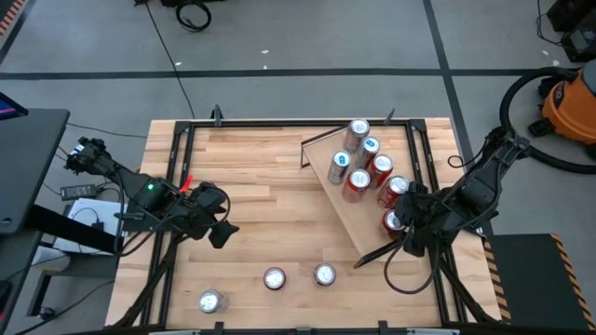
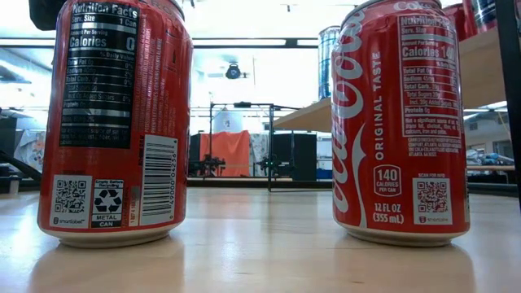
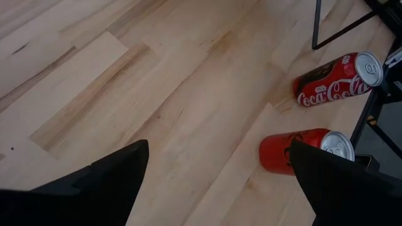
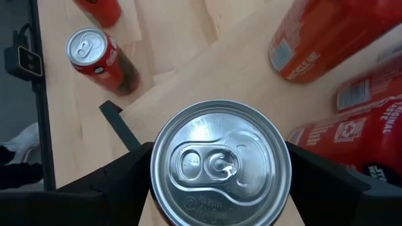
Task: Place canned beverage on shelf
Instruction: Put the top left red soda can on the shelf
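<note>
Butcher-block tabletop [image 1: 251, 177] carries the shelf [image 1: 349, 219] at its right edge. My right gripper [image 1: 402, 223] straddles an upright can [image 4: 220, 164] on the shelf's near end, jaws flanking it; release unconfirmed. My left gripper [image 1: 216, 223] waits wide open.

In the low view, we see 2 cans in front: the left can [image 2: 114, 122] loses its top to the picture's edge, and the right can [image 2: 401, 122] hides most of the shelf [image 2: 313, 118] behind it. In the right wrist view, the can [image 4: 220, 164] between the fingers shows only its lid; its body is hidden beneath. The cans at that picture's edge are blurred and cropped. From above, the right gripper [image 1: 407, 226] perhaps covers 1 can at the shelf's end.
</note>
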